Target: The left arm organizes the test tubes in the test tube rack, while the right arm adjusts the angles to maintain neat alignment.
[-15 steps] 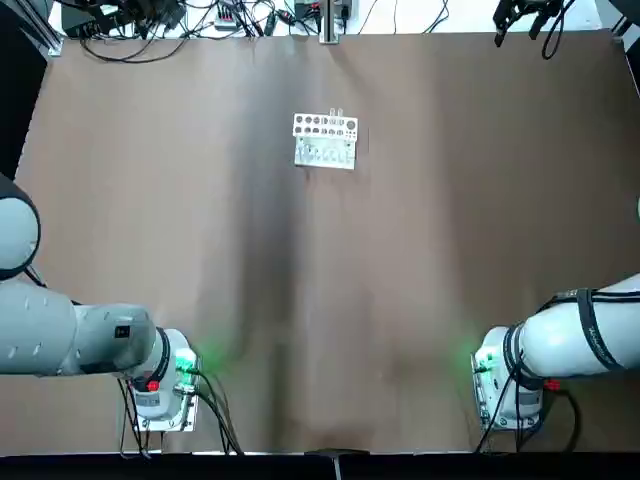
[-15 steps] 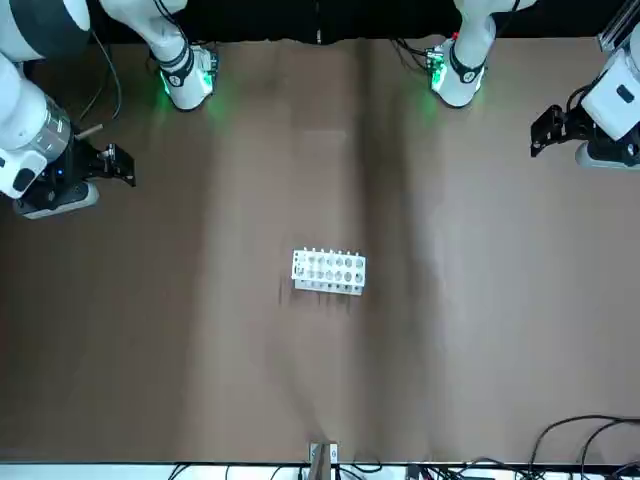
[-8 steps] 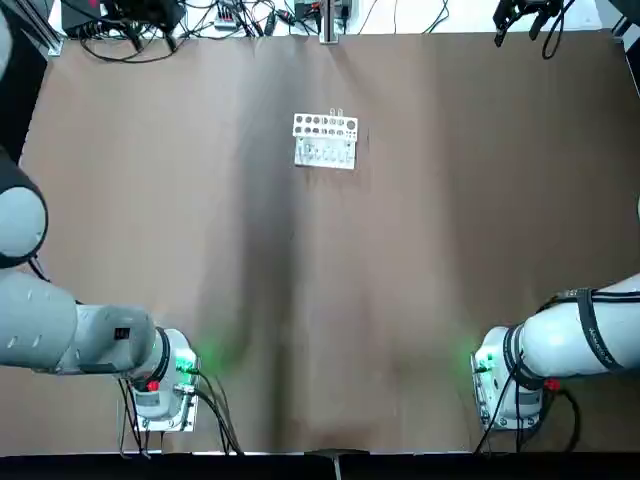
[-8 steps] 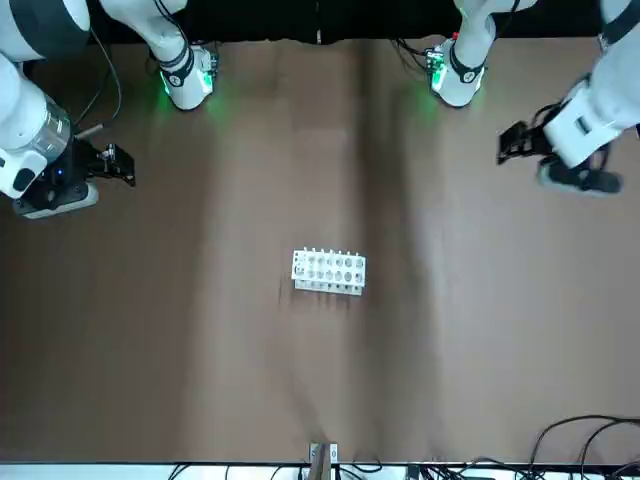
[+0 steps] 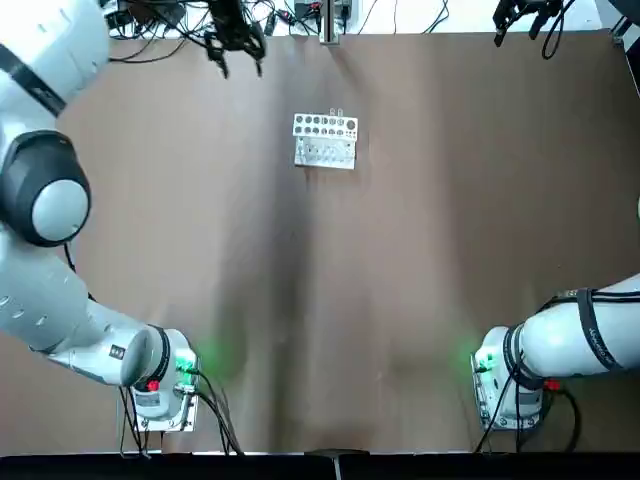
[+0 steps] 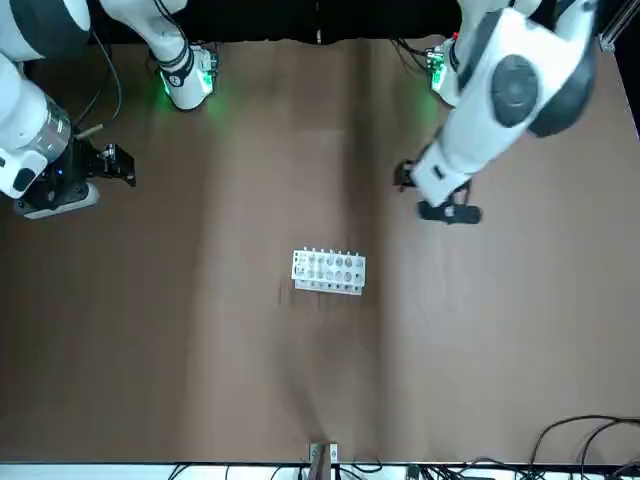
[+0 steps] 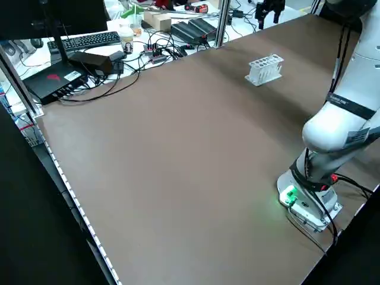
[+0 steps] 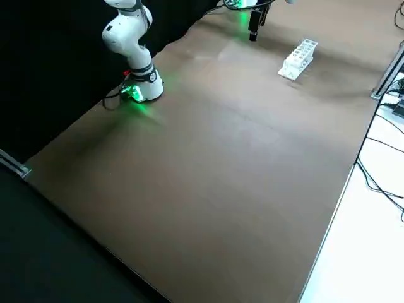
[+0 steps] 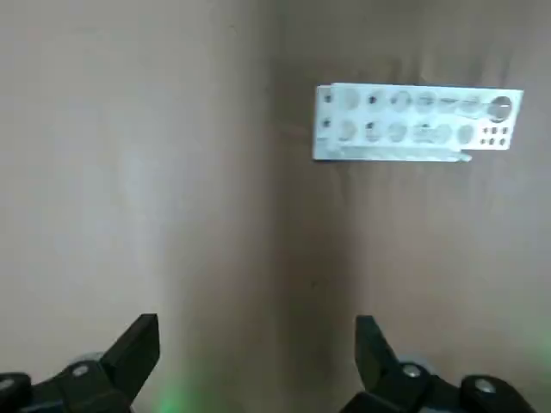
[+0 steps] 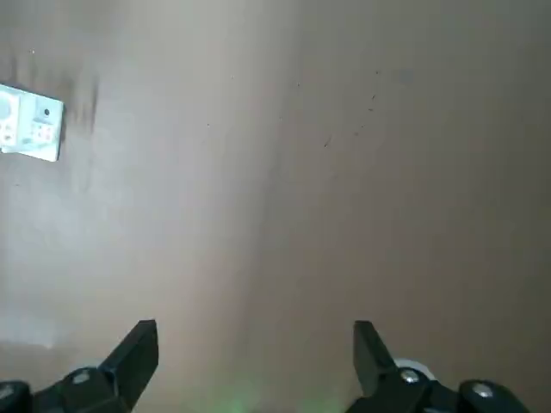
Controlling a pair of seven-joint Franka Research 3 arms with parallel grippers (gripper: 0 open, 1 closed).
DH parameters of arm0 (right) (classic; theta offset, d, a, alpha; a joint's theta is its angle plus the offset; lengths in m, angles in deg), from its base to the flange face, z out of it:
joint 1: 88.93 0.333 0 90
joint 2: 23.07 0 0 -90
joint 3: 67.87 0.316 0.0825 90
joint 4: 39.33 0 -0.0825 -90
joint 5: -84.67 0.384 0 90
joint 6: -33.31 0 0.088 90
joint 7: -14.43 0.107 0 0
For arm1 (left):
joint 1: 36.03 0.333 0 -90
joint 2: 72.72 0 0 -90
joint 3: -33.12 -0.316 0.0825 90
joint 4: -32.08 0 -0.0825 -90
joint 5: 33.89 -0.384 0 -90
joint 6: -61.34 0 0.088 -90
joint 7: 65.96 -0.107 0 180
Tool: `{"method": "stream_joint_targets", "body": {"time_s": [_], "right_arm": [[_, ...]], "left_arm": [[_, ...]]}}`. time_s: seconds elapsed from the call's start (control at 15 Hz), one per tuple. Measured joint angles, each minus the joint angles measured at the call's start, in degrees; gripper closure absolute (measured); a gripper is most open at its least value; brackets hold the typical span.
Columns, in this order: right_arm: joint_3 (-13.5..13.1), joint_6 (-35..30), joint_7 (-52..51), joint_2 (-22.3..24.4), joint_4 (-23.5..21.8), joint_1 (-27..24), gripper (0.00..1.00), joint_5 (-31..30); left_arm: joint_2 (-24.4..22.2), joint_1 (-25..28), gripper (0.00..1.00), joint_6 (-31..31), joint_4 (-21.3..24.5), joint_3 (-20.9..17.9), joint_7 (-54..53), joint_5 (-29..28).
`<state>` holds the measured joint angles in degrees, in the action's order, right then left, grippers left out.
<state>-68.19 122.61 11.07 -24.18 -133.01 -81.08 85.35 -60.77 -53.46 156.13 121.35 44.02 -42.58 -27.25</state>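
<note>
Left hand open, empty, hanging above the bench, well apart from my test tube rack; right hand open, parked.

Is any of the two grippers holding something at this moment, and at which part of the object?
Nothing is held. The left gripper and the right gripper are both open and empty above the table, apart from the test tube rack.

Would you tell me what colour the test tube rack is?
The test tube rack is white, clearest in the left wrist view.
</note>
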Motion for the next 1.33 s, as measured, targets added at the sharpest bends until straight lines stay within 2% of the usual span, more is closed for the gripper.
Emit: {"method": "stream_joint_targets", "body": {"time_s": [0.47, 0.6, 0.8, 0.93, 1.27, 1.33], "right_arm": [[0.0, 0.0, 0.0, 0.0, 0.0, 0.0, 0.0, 0.0], [0.0, 0.0, 0.0, 0.0, 0.0, 0.0, 0.0, 0.0], [0.0, 0.0, 0.0, 0.0, 0.0, 0.0, 0.0, 0.0], [0.0, 0.0, 0.0, 0.0, 0.0, 0.0, 0.0, 0.0], [0.0, 0.0, 0.0, 0.0, 0.0, 0.0, 0.0, 0.0], [0.0, 0.0, 0.0, 0.0, 0.0, 0.0, 0.0, 0.0]], "left_arm": [[9.8, -10.2, 0.01, 10.3, -3.7, -1.4, 6.5, -1.0], [12.5, -14.0, 0.01, 12.4, -4.9, -4.5, 7.8, -2.0], [15.3, -21.0, 0.04, 14.7, -6.3, -11.3, 9.0, -2.1], [16.7, -24.1, 0.05, 16.4, -7.0, -13.7, 9.6, -2.1], [20.7, -25.3, 0.13, 17.9, -9.3, -14.0, 10.0, -2.1], [21.3, -25.3, 0.2, 18.2, -9.7, -14.0, 10.0, -2.1]]}}
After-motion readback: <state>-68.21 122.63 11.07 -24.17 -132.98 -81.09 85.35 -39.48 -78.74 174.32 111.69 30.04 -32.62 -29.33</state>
